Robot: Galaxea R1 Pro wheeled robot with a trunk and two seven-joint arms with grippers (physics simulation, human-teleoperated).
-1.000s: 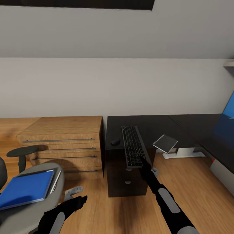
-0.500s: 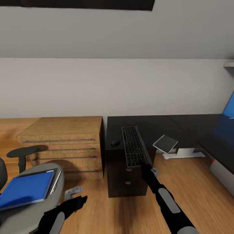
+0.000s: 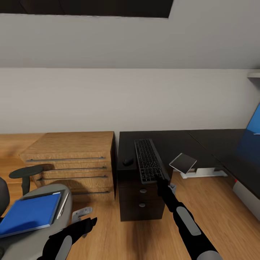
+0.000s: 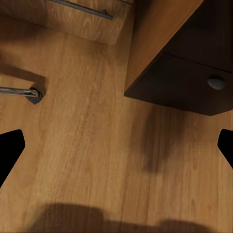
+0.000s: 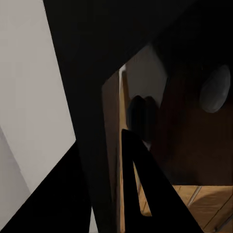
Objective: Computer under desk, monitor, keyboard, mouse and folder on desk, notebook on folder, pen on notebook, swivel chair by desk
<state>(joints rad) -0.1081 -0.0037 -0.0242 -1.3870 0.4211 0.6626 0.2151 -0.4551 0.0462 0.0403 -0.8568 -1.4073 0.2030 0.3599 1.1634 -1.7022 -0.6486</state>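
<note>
Held lengthwise over the black worktop of the desk (image 3: 169,141), the keyboard (image 3: 147,160) is seen in the head view with its near end overhanging the front edge above the drawer unit (image 3: 141,200); a small dark mouse (image 3: 127,161) rests just beside it, and a thin grey notebook (image 3: 183,163) sits tilted at the worktop's edge further along. The right gripper (image 3: 161,181) is raised to the keyboard's near corner, and its jaws are closed on it. A low light-wood cabinet (image 3: 72,159) stands against the drawer unit's side, and the monitor (image 3: 252,141) is cut off by the frame at the far right. The blue folder (image 3: 30,213) lies flat on the seat of the swivel chair (image 3: 54,202), near the left gripper (image 3: 86,224), which hangs above the wooden floor (image 3: 216,202). In the left wrist view the jaws are shown spread wide and empty over the floor, with a drawer knob (image 4: 215,82) and a chair castor (image 4: 35,93) in sight. In the right wrist view the close, dark keyboard between the jaws and another round knob (image 5: 215,89) are given.
</note>
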